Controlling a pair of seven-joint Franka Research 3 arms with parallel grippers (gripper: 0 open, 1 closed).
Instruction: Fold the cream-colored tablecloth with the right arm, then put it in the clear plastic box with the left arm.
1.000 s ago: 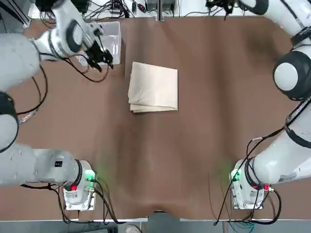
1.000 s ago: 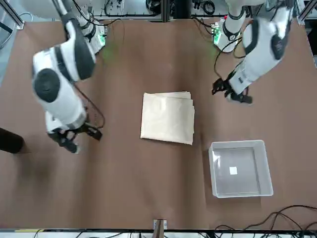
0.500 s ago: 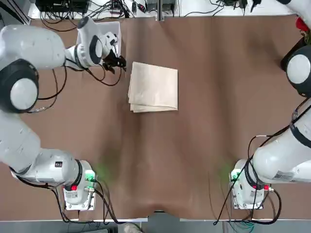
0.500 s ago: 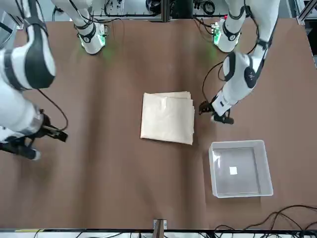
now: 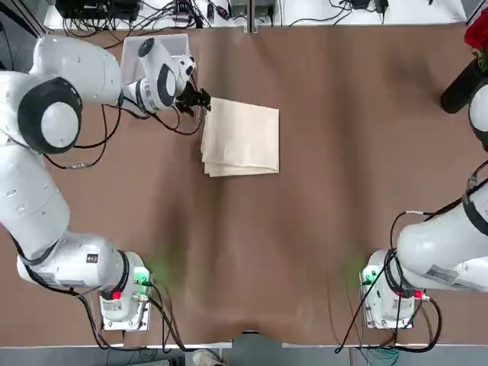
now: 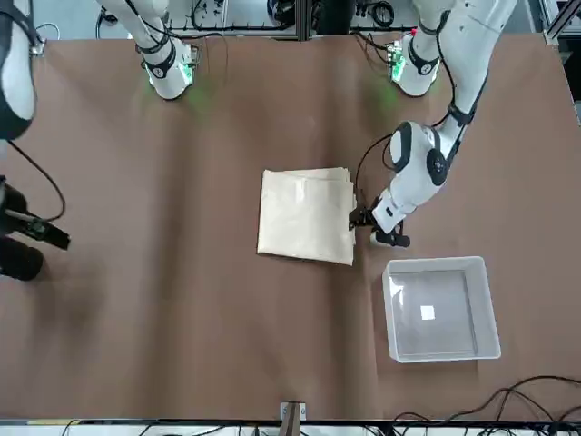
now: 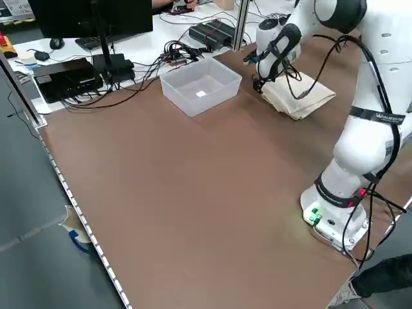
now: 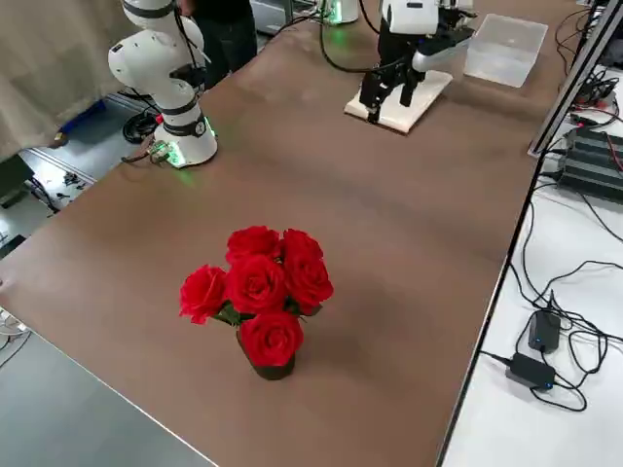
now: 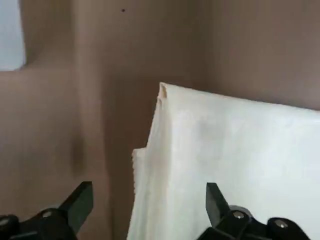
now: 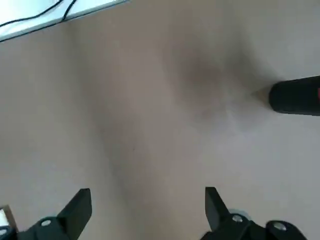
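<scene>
Red roses (image 8: 258, 282) stand in a dark vase (image 8: 273, 371) on the brown table (image 8: 370, 233).

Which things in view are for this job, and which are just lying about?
For the job:
- cloth
- clear box
- left gripper, open above the cloth's edge
- right gripper, open, off to the right

Just lying about:
- roses
- monitor
- black cables

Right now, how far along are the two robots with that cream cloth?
The folding looks done: the cream cloth lies in a layered, flat rectangle. In hand: the left gripper, open, is over the cloth's edge beside the box, holding nothing. The right gripper is off to the robot's right, open. Left to do: pick up the cloth and put it in the clear box.
</scene>
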